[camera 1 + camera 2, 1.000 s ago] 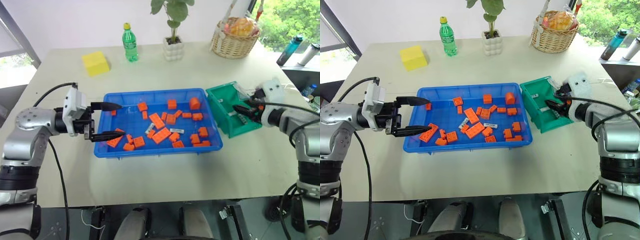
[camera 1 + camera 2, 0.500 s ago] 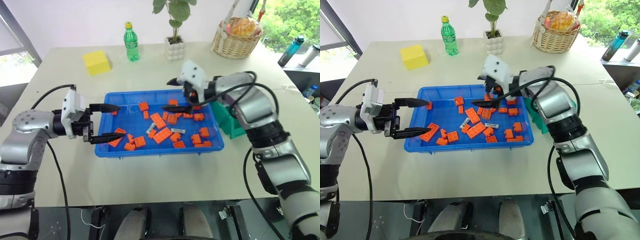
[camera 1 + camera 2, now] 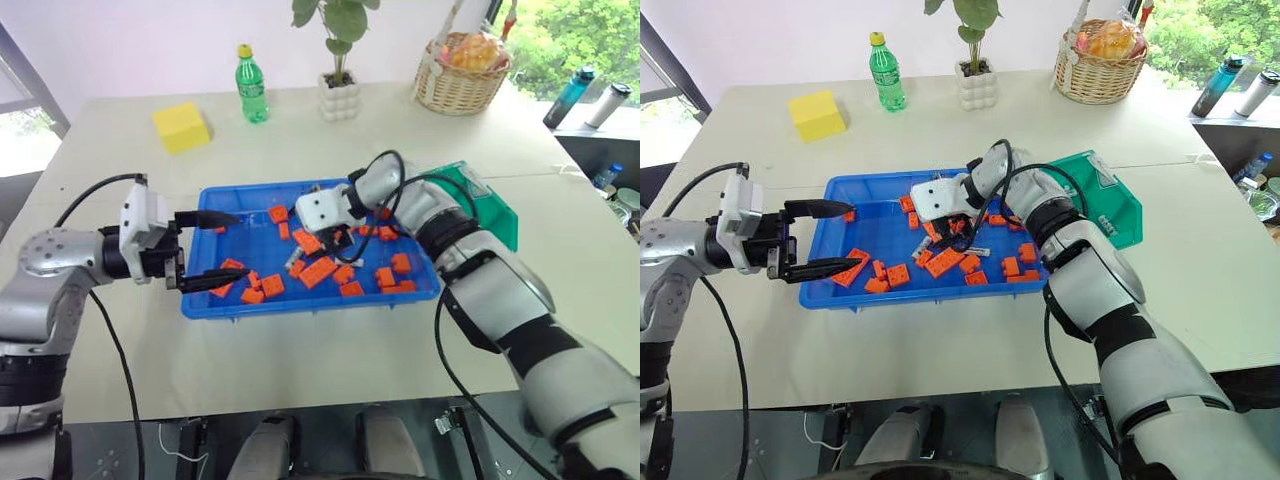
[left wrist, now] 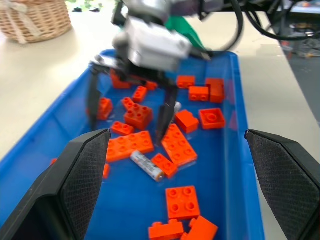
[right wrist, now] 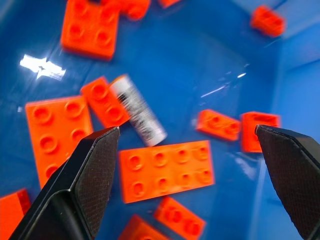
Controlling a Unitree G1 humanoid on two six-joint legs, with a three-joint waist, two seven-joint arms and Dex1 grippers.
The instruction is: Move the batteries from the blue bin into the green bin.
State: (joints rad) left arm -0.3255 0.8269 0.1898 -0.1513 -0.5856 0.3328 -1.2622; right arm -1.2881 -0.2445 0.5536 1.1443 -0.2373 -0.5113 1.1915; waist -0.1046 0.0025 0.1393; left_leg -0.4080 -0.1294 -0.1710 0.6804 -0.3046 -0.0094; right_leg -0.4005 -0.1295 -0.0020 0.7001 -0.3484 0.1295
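Left hand: my left gripper (image 3: pixel 212 250) hangs over the left end of the blue bin (image 3: pixel 205 300). Its fingers are spread wide and hold nothing. It has kept the same spot for the last second.

Blue bin: it sits in the middle of the worktop (image 3: pixel 300 350), full of orange bricks (image 3: pixel 318 270). I can see one battery (image 4: pixel 147 165) lying flat among the bricks, touching a small one. Another battery (image 3: pixel 978 252) lies near the middle of the bin.

Right hand: a second ago my right gripper (image 4: pixel 129 107) was over at the green bin. Now it has swung left, over the middle of the blue bin, and points down at the bricks. Its fingers have gone from partly closed to wide apart, and they hold nothing.

Right hand's own camera: a battery (image 5: pixel 138 110) lies between the spread fingers, beside a brick.

Green bin: it sits just past the right end of the blue bin (image 3: pixel 490 205). I cannot see inside it now.

What this means: I think the last drop is done and I am lined up for the next pick.

Watch out: the bricks crowd the battery, so I could pinch one by mistake.
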